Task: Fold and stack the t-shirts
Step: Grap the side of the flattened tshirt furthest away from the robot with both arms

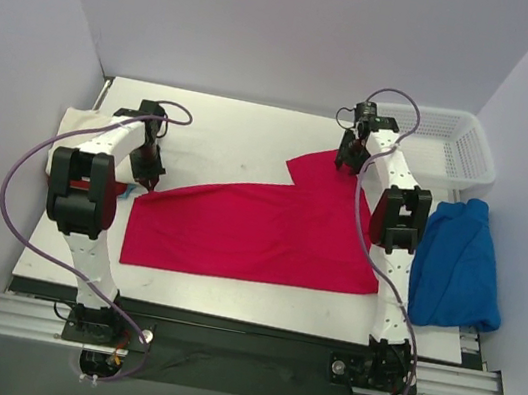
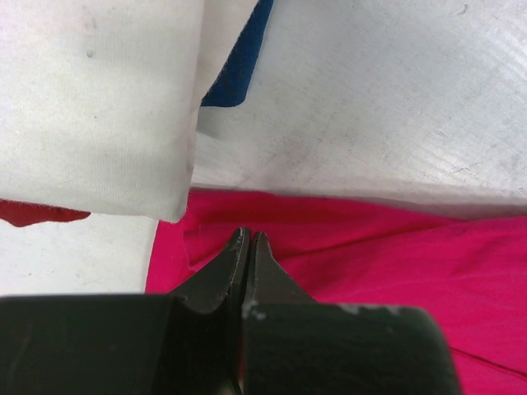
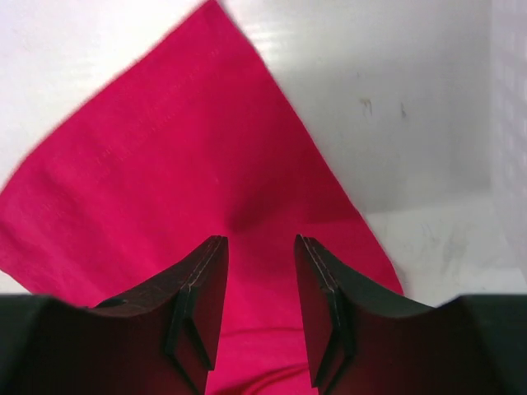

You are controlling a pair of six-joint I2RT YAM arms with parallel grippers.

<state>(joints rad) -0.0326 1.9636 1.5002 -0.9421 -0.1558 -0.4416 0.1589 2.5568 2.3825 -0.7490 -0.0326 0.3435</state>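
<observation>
The crimson red t-shirt (image 1: 258, 232) lies spread across the middle of the table. My left gripper (image 1: 150, 178) is at its far left corner, and in the left wrist view its jaws (image 2: 249, 235) are shut with the tips pinching the red cloth (image 2: 395, 263). My right gripper (image 1: 347, 161) hangs open over the shirt's far right sleeve (image 3: 165, 164), its fingers (image 3: 206, 288) apart and empty. The cream t-shirt (image 1: 82, 122) lies at the far left and shows in the left wrist view (image 2: 90, 107). The royal blue t-shirt (image 1: 456, 260) lies crumpled at the right edge.
A white lattice basket (image 1: 455, 148) stands at the back right corner. A blue patch (image 2: 239, 66) shows from under the cream shirt. Purple cables loop from both arms. Walls close in the left, back and right sides.
</observation>
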